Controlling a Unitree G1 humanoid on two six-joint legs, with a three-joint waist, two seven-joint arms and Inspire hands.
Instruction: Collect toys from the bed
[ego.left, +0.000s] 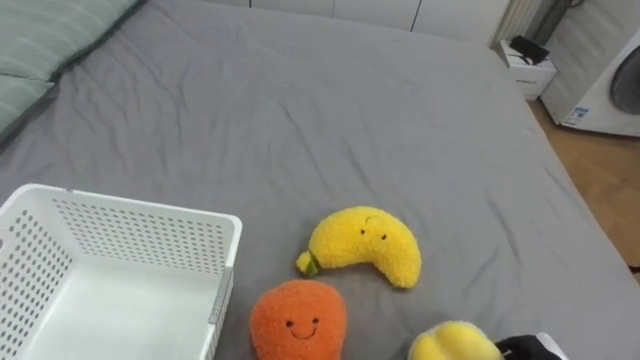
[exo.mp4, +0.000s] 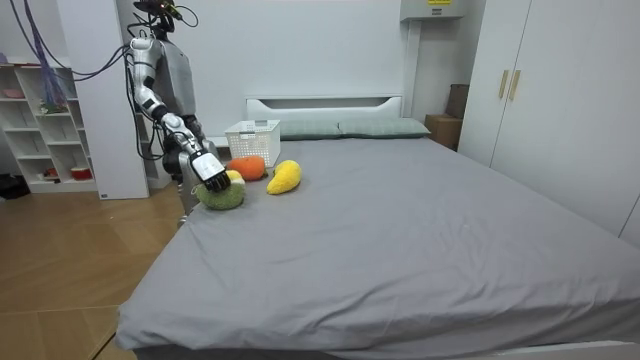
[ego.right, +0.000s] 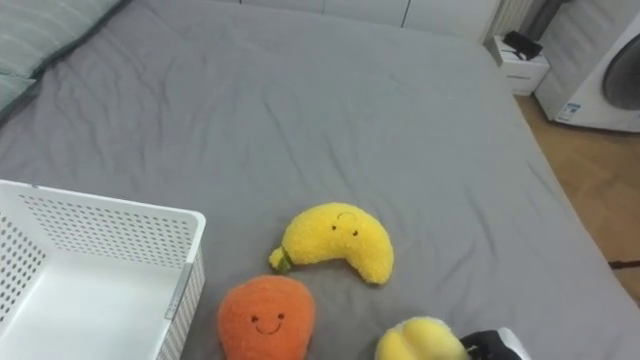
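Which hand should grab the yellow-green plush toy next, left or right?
Right. The right hand rests against the yellow-green plush toy at the near edge of the bed, on the robot's right side.

Yellow banana plush (ego.left: 362, 246), orange plush (ego.left: 298, 320), white perforated basket (ego.left: 140, 240), grey bedsheet (ego.left: 300, 110).

Yellow banana plush (ego.left: 362, 247) beside orange plush (ego.left: 298, 320), yellow-green plush (ego.left: 455, 343) near, all on grey bed (ego.left: 300, 100)
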